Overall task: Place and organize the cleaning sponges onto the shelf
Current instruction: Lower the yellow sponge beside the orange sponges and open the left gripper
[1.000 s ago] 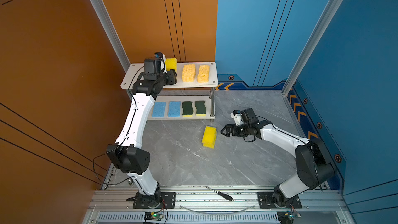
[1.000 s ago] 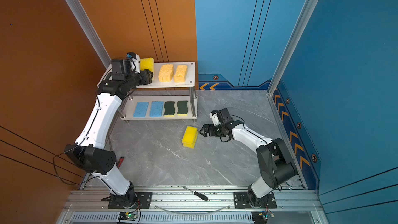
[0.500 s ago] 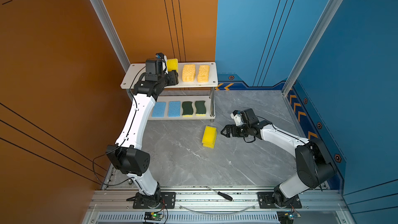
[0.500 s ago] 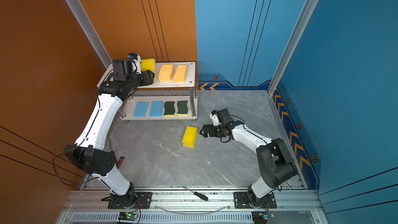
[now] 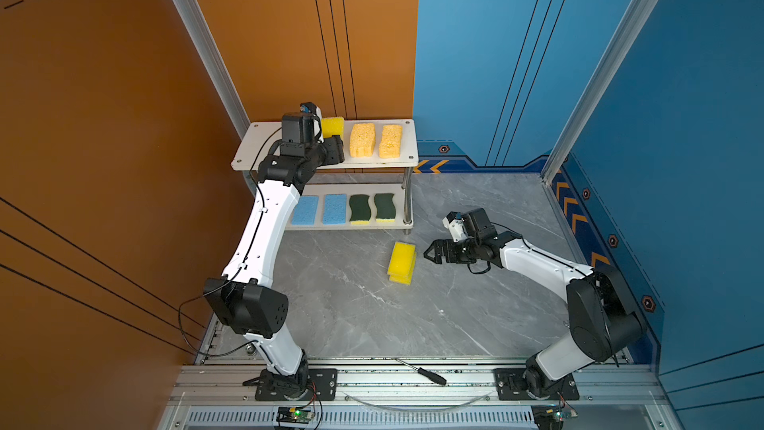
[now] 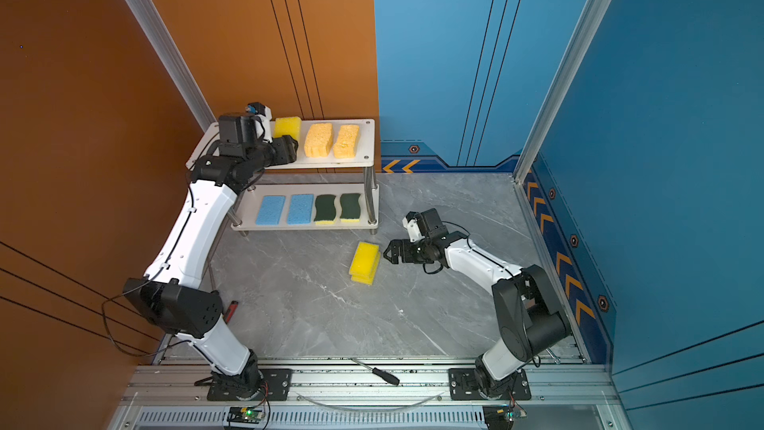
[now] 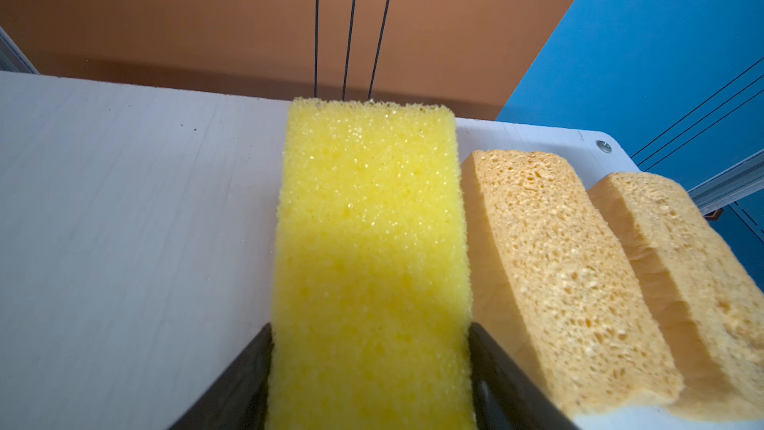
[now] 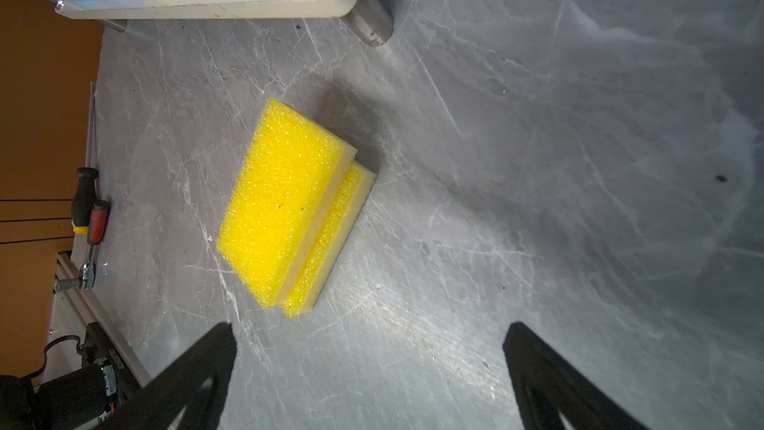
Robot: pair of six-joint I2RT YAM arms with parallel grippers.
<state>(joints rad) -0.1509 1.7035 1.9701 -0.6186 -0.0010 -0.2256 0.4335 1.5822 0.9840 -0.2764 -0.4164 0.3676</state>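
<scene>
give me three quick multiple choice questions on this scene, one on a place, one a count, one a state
1. On the shelf, the blue sponges lie on: A the upper level; B the bottom board; C both levels.
2. Orange sponges on the top board: A one; B three; C two.
3. Fingers of the right gripper are: A spread, empty; B clamping a sponge; C hidden.

B, they sit beside the green sponges, under the top board.
C, two lie side by side next to a yellow sponge.
A, the wrist view shows them wide apart over bare floor.

3 sponges (image 5: pixel 363 140) on the upper board (image 5: pixel 409 147), 4 on the lower board (image 6: pixel 249 206), 2-sponge stack (image 5: pixel 402 260) before the shelf (image 5: pixel 408 200).
</scene>
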